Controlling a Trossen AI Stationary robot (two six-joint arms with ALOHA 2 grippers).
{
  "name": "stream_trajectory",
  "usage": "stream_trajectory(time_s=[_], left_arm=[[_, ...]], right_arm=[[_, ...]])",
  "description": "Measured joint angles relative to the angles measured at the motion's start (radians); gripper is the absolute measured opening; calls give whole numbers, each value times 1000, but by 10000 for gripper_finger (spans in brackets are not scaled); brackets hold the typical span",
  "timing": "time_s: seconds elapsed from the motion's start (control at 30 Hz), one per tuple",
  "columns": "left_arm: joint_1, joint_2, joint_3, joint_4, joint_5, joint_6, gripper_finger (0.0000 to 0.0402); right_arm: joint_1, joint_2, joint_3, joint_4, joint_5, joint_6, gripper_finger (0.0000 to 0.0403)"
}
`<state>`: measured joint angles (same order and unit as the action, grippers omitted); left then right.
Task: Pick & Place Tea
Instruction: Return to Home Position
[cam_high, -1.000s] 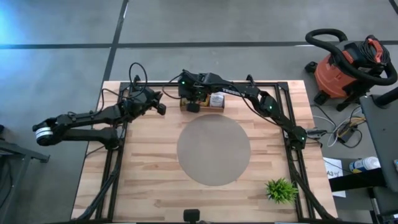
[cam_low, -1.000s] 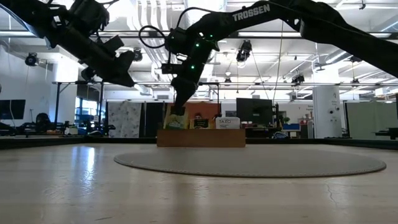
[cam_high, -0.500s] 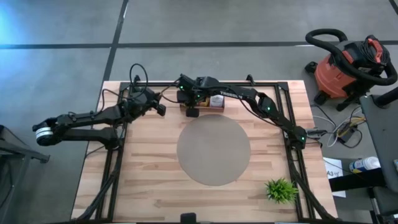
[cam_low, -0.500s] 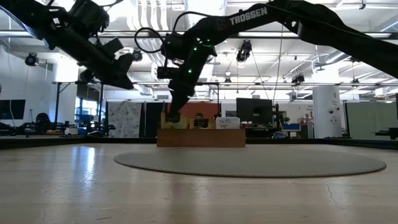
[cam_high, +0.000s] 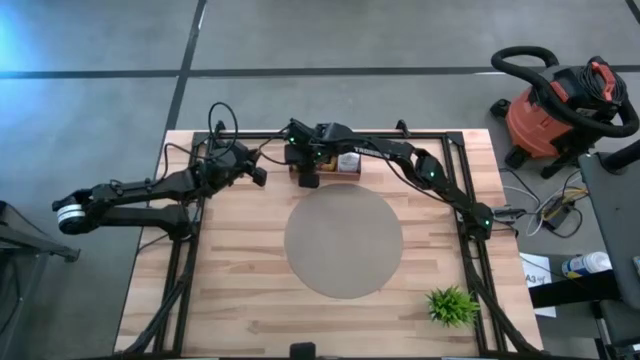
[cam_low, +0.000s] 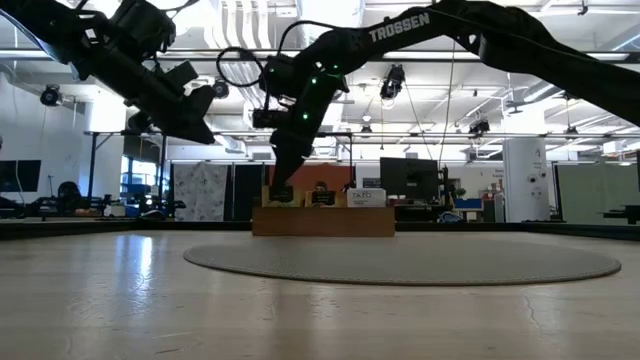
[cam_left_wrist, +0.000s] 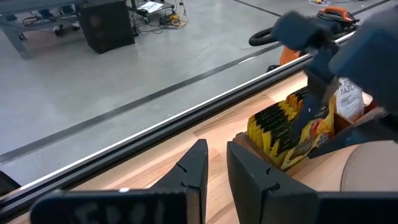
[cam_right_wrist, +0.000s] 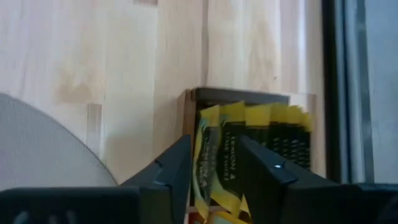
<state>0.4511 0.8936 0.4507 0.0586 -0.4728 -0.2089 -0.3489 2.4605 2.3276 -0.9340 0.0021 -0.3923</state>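
A brown wooden tray (cam_high: 335, 172) stands at the table's far edge. Yellow tea packets (cam_right_wrist: 267, 130) stand on edge in its left compartment, and a white packet (cam_left_wrist: 348, 99) stands farther right. My right gripper (cam_right_wrist: 214, 168) reaches down into that left compartment (cam_low: 277, 190). Its fingers are apart, and one yellow packet (cam_right_wrist: 214, 158) stands between them at the row's near end. My left gripper (cam_left_wrist: 216, 168) hovers to the left of the tray (cam_high: 260, 175), above the table. Its fingers are slightly apart with nothing between them. My right gripper slants down from above into the tray, with one finger (cam_right_wrist: 177, 171) on each side of the near yellow packet. I cannot tell whether the fingers touch it. The packet stands in the compartment among the others.
A grey round mat (cam_high: 343, 240) lies at the table's middle, in front of the tray. A small green plant (cam_high: 451, 305) stands at the near right corner. Black frame rails (cam_high: 470, 250) run along the table's sides. A red vacuum (cam_high: 555, 110) stands on the floor beyond the right edge.
My right gripper has sunk toward the tray's left end with a yellow packet. The packet hung above the tray a second ago and now stands down in the compartment. Over the last half second the gripper has kept moving.
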Motion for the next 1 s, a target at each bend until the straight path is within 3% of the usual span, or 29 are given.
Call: stream_trajectory(time_s=[0.17, 0.33, 0.6, 0.8, 1.0], left_arm=[[0, 0, 0, 0, 0, 0, 55], [0, -3, 0, 1, 0, -14, 55], [-6, -68, 14, -6, 115, -131, 55], [-14, -244, 14, -199, 222, -305, 55], [-16, -483, 14, -391, 229, -377, 55]], right_arm=[[3, -36, 25, -10, 0, 41, 141], [3, -105, 26, -66, -7, 56, 141], [3, -213, -21, -245, -214, 98, 120], [4, -407, -312, -131, -247, 157, 102], [4, -757, -780, 241, -178, 329, 80]])
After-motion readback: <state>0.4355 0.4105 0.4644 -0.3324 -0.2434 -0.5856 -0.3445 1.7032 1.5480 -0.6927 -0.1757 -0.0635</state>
